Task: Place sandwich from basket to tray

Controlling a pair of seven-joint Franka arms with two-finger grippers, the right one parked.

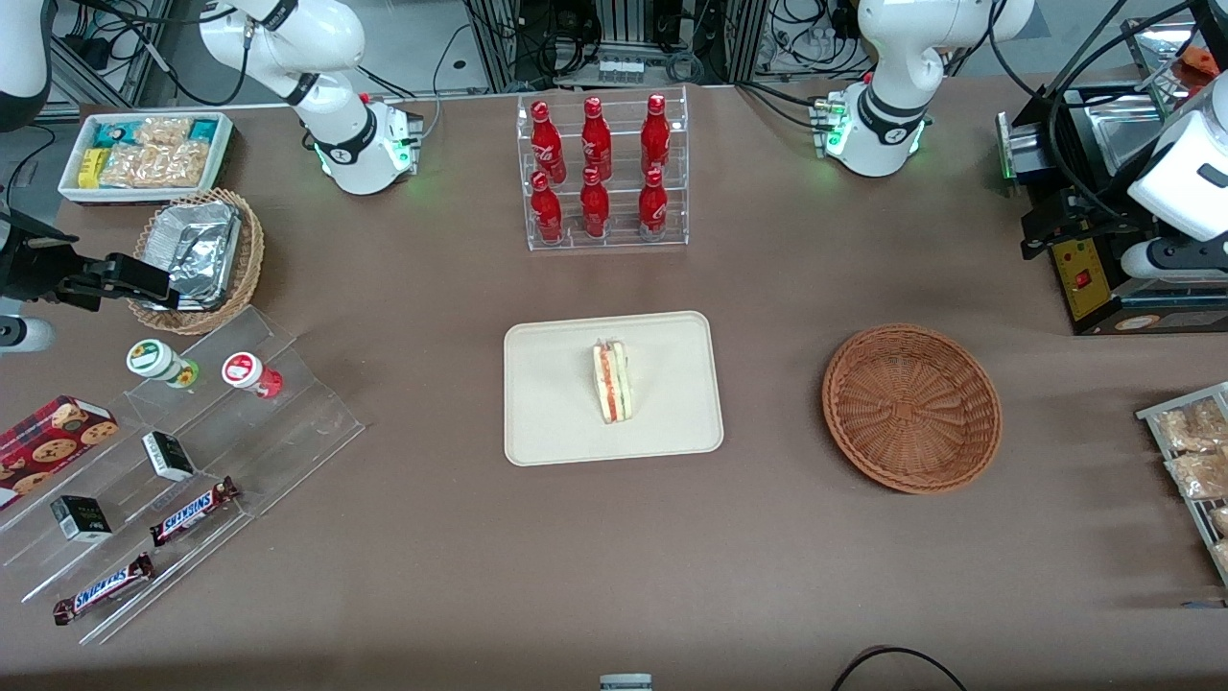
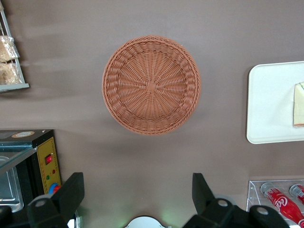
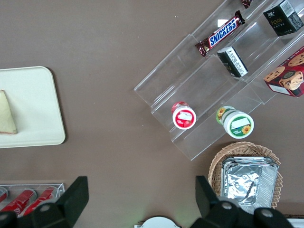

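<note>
Between the spread, empty jaws of the gripper [image 2: 137,197] we find nothing but bare brown table [image 2: 228,28]; the wrist view shows it raised well above the surface, looking down on the basket [image 2: 150,84], which holds nothing. We find the sandwich [image 1: 612,382] standing on its edge near the middle of the tray [image 1: 547,422], cut face with red and green layers toward the front camera, clear of the rim on every side. We judge the placement done and the step in hand to be withdrawal only. To do it well, we would keep the jaws open and high, travel away from the tray rather than over it, and avoid any descent that could catch the basket's woven rim. Outward from the basket, open table lies on the tray side and toward the front camera. The tighter edges sit toward the working arm's end: a black appliance [image 1: 1103,230] just farther from the front camera than the basket, and a wire rack of bagged pastries [image 1: 1194,461] at the table edge. The bottle rack [image 1: 602,173] stands farther from the front camera than the tray, well apart from the basket.
</note>
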